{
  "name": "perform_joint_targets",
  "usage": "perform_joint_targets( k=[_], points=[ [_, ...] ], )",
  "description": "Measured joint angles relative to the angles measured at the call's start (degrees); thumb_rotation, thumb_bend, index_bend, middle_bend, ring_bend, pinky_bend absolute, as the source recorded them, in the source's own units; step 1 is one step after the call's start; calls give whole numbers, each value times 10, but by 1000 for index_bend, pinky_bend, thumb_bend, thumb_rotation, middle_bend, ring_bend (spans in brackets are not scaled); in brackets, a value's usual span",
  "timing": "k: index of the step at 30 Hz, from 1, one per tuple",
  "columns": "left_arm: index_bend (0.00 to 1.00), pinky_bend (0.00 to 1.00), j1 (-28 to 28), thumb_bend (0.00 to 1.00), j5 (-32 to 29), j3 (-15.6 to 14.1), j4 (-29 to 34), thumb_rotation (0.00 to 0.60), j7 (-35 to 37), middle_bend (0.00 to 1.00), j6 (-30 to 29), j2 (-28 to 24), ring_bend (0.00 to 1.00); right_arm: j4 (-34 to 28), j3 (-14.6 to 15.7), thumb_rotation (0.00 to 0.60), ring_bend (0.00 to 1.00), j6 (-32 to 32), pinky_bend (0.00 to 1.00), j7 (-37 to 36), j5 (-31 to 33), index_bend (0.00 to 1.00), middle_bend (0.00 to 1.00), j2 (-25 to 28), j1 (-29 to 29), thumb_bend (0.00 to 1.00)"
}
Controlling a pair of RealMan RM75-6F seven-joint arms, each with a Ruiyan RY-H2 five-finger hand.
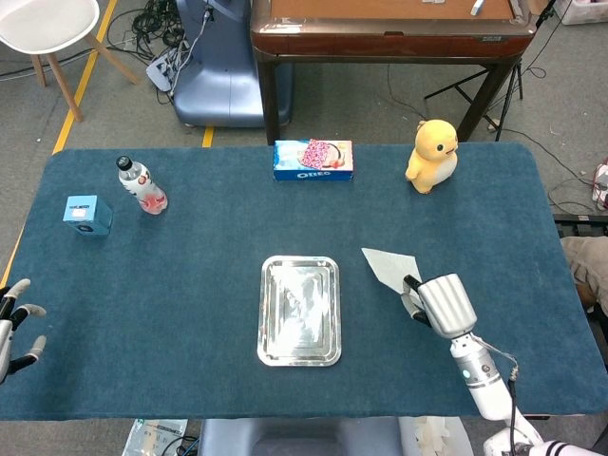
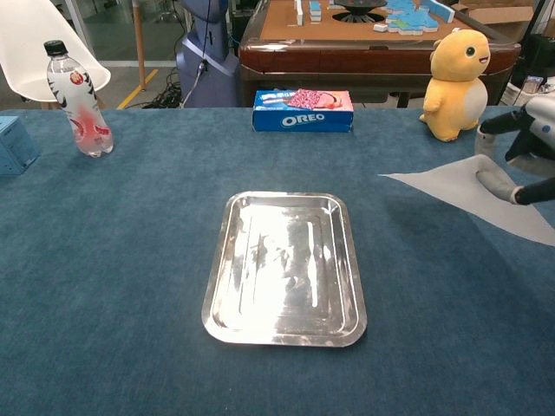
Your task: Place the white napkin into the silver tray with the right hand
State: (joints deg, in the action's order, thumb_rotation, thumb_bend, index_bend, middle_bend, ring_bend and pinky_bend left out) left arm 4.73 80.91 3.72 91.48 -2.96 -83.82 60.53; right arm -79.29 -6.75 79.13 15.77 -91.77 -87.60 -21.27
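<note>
The white napkin (image 1: 389, 266) (image 2: 468, 189) hangs lifted off the blue table, pinched at its near corner by my right hand (image 1: 439, 302) (image 2: 519, 147). It floats to the right of the silver tray (image 1: 299, 311) (image 2: 284, 267), which lies empty at the table's middle. The napkin's free corner points left toward the tray, a short gap away. My left hand (image 1: 13, 323) sits at the table's left edge with fingers spread, holding nothing; the chest view does not show it.
An Oreo box (image 1: 313, 160) (image 2: 303, 110) and a yellow plush duck (image 1: 431, 155) (image 2: 460, 83) stand along the far edge. A water bottle (image 1: 141, 184) (image 2: 77, 99) and a small blue box (image 1: 87, 215) (image 2: 13, 144) stand at far left.
</note>
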Motion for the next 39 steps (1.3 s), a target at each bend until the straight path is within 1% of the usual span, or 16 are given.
perform_joint_targets(
  k=[6, 12, 19, 29, 39],
  points=[
    [413, 348, -1, 295, -1, 1, 3, 600, 1, 108, -1, -4, 88, -28, -32, 600, 1000, -33, 1000, 46, 18, 619, 1000, -6, -38, 461],
    [413, 348, 0, 296, -1, 0, 4, 600, -2, 114, 3, -6, 89, -39, -47, 600, 1000, -65, 1000, 83, 25, 621, 1000, -22, -76, 462],
    [413, 348, 0, 296, -3, -1, 7, 600, -6, 121, 6, -8, 92, -47, -60, 600, 1000, -96, 1000, 124, 32, 635, 1000, -58, -120, 462],
    [413, 348, -1, 296, -6, -1, 10, 600, -4, 127, 7, -13, 94, -56, -60, 600, 1000, -117, 1000, 158, 34, 644, 1000, -99, -158, 462],
    [413, 348, -1, 296, -7, -1, 14, 600, -1, 128, 8, -16, 94, -64, -44, 600, 1000, -127, 1000, 176, 37, 647, 1000, -126, -174, 462]
  ],
)
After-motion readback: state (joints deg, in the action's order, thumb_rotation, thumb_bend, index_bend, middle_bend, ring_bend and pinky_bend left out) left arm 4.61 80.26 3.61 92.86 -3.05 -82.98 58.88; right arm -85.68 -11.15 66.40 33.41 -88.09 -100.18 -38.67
